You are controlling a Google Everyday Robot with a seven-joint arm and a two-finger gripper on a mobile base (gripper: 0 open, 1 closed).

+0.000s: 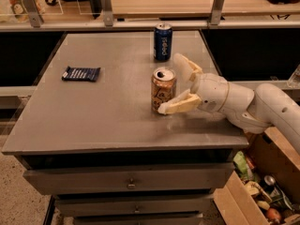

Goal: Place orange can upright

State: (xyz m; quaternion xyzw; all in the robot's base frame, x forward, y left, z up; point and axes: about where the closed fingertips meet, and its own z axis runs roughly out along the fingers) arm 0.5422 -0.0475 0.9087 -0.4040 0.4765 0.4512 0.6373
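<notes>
The orange can (163, 90) stands upright on the grey table (103, 111), right of centre, its silver top with pull-tab facing up. My gripper (174, 83) reaches in from the right and is open. Its near finger (176, 105) lies by the can's base and its far finger (184, 67) stands behind and to the right, clear of the can.
A dark blue can (162, 41) stands upright at the back of the table, just behind the orange can. A dark snack packet (81, 73) lies at the left. A cardboard box of items (262, 186) sits on the floor at the lower right. Drawers are below the tabletop.
</notes>
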